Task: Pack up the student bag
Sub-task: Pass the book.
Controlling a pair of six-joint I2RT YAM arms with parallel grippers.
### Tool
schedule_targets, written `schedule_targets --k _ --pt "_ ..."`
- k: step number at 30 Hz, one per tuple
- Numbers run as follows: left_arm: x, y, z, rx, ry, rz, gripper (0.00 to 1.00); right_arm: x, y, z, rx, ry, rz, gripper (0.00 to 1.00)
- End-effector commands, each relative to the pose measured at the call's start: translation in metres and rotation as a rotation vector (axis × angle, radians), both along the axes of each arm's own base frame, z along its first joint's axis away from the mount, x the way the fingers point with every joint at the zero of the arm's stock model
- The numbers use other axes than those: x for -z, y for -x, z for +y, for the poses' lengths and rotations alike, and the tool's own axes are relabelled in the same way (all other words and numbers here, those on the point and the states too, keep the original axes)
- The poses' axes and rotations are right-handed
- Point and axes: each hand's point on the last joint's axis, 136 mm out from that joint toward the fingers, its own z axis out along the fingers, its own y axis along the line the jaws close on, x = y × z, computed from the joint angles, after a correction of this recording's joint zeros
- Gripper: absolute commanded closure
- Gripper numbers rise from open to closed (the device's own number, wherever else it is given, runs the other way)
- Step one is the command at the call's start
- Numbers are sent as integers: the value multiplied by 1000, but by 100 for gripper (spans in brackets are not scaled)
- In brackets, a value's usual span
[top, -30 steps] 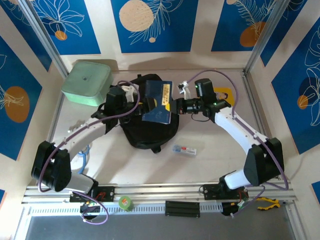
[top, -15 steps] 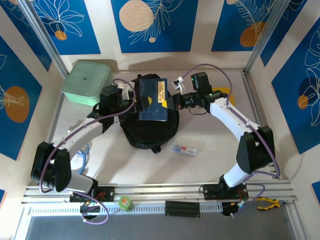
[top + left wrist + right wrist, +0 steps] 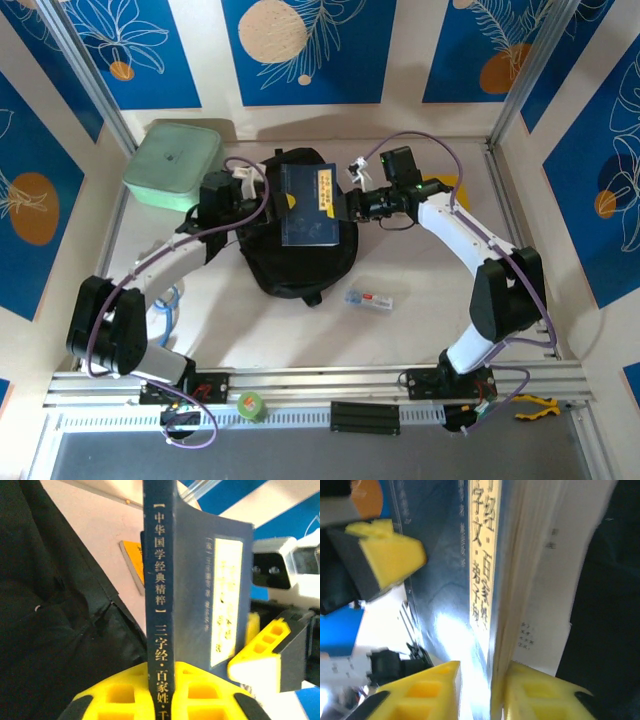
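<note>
The student bag point(image 3: 300, 255), a black soft backpack, lies in the middle of the table. Just above its top end hangs a dark blue book point(image 3: 312, 205) with a cream label. My left gripper point(image 3: 268, 200) is shut on the book's spine; in the left wrist view the gripper point(image 3: 165, 669) pinches the book point(image 3: 200, 580) beside the bag point(image 3: 50, 630). My right gripper point(image 3: 350, 205) stands open around the opposite edge: in the right wrist view the gripper point(image 3: 482, 672) straddles the book point(image 3: 445, 580), one finger touching the pages, the other apart from the cover.
A mint-green lidded box point(image 3: 173, 165) stands at the back left, close to my left arm. A small white and red packet point(image 3: 368, 298) lies right of the bag. A yellow flat item point(image 3: 445, 185) sits under my right arm. Metal frame posts flank the table.
My left gripper has closed on the book's spine and my right gripper has let go its grip. The book has shifted slightly to the left and lies straighter over the bag.
</note>
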Motion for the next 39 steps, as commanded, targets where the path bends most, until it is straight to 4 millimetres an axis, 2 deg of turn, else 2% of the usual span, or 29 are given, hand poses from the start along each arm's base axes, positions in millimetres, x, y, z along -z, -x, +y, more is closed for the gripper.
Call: schedule_targets --k 1,4,8,11,14,17,21,27,35,39 --pt "-5 -17 17 -127 30 -4 100 -10 -9 -8 162 -33 55 42" --pt "-8 -24 27 -219 70 12 100 -12 -4 -10 257 -103 94 28" --pt "-26 -31 29 -282 160 -19 100 -7 1 -15 406 -172 163 12" --pt "-36 -40 31 -354 245 -2 100 0 6 -10 475 -194 247 8" --pt "-44 -47 32 -394 321 27 100 3 10 9 506 -282 307 5" --pt "-47 -49 33 -444 370 35 100 4 10 29 511 -390 359 5" --pt "-50 -49 38 -497 414 51 100 6 3 43 532 -463 393 4" --pt "-59 -44 39 -524 458 49 100 -8 -14 50 555 -545 363 7" --pt "-67 -40 35 -520 513 62 100 -9 -31 53 583 -591 404 12" --pt "-61 -34 44 -610 498 67 100 -20 -42 60 606 -638 360 15"
